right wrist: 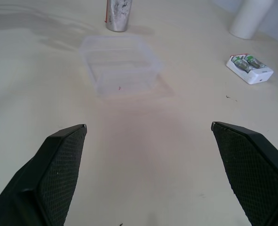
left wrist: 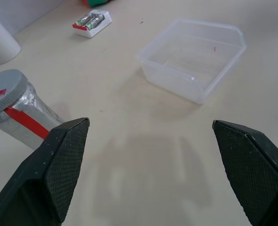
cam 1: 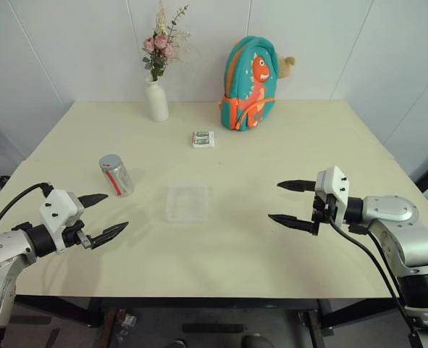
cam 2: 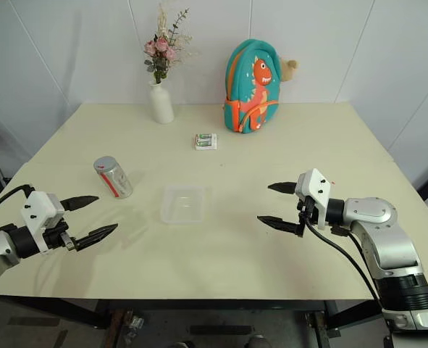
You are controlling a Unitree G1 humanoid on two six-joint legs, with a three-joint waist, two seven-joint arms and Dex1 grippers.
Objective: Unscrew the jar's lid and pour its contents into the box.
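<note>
Jar (cam 1: 116, 175) with lid (left wrist: 4, 88) on, upright just ahead of left gripper (cam 1: 101, 216), fingers spread, empty. Box (cam 1: 187, 201) between grippers. Right gripper (cam 1: 292, 204) spread, empty.

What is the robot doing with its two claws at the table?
Nothing is being held right now. The left gripper and the right gripper both hover open over the table. The jar stands ahead of the left gripper with its lid on. The clear box sits in the middle of the table between the two grippers. Farther back are a white-and-green packet, a flower vase and a dinosaur backpack.
</note>
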